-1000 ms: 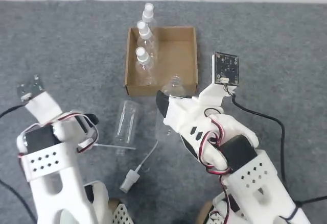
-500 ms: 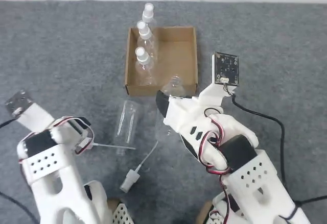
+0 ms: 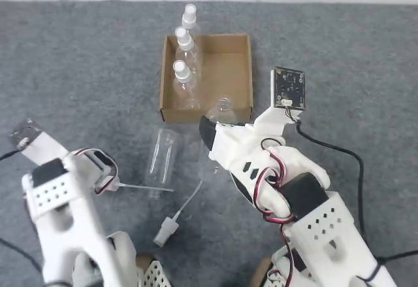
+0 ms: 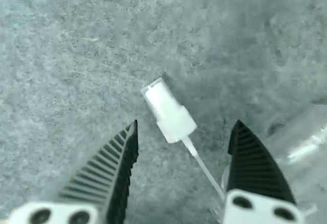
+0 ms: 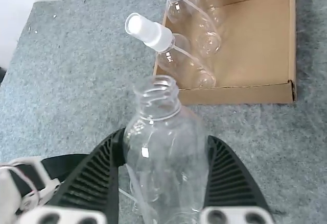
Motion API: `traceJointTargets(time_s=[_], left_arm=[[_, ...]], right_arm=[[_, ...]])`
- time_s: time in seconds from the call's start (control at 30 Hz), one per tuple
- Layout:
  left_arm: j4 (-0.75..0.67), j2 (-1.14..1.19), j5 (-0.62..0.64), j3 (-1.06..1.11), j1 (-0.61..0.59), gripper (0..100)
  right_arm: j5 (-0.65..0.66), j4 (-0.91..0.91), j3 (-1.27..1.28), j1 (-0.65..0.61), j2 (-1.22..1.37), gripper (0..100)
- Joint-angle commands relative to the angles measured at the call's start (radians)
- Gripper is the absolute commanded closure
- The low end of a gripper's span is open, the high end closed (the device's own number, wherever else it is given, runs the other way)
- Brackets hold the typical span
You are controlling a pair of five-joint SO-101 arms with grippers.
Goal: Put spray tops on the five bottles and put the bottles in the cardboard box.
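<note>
My left gripper (image 4: pixel 186 127) (image 3: pixel 108 177) is open and hangs just over a white spray top (image 4: pixel 168 114) lying on the carpet, one jaw on each side. Its thin tube (image 3: pixel 147 187) sticks out toward a clear uncapped bottle (image 3: pixel 161 154) lying on its side. My right gripper (image 5: pixel 166 142) (image 3: pixel 213 135) is shut on an upright, open-necked clear bottle (image 5: pixel 164 152) (image 3: pixel 224 110) just in front of the cardboard box (image 3: pixel 228 71) (image 5: pixel 250 35). Three bottles with spray tops (image 3: pixel 183 71) (image 5: pixel 153 35) stand along the box's left side. A second loose spray top (image 3: pixel 166 229) lies near the front.
Grey carpet covers the table. The right half of the box floor (image 3: pixel 225 81) is bare. The lying bottle and the loose spray top's tube (image 3: pixel 190 199) sit between the two arms. A cable (image 3: pixel 339 153) runs off the right arm.
My left arm has swung back and lowered over the spray top on the carpet. The right arm and its bottle have not moved.
</note>
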Motion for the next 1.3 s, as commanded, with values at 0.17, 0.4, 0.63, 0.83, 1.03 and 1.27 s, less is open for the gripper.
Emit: traceJointTargets(time_s=[0.17, 0.4, 0.63, 0.83, 1.03, 1.27], left_arm=[[-0.037, 0.213, 0.031, -0.108, -0.031, 73], [-0.100, 0.305, 0.034, -0.107, -0.029, 73], [-0.199, 0.427, 0.106, -0.117, 0.029, 73], [-0.247, 0.446, 0.107, -0.117, 0.031, 81], [-0.296, 0.454, 0.107, -0.110, 0.031, 99], [-0.292, 0.446, 0.107, -0.110, 0.029, 99]], right_arm=[[0.015, -0.025, -0.020, 0.012, 0.002, 99.3], [0.015, -0.024, -0.020, 0.012, 0.002, 99.3], [0.015, -0.024, -0.017, 0.012, 0.002, 99.3], [0.015, -0.024, -0.017, 0.012, 0.002, 99.3], [0.015, -0.024, -0.017, 0.012, 0.002, 99.3], [0.015, -0.022, -0.015, 0.012, 0.002, 99.3]])
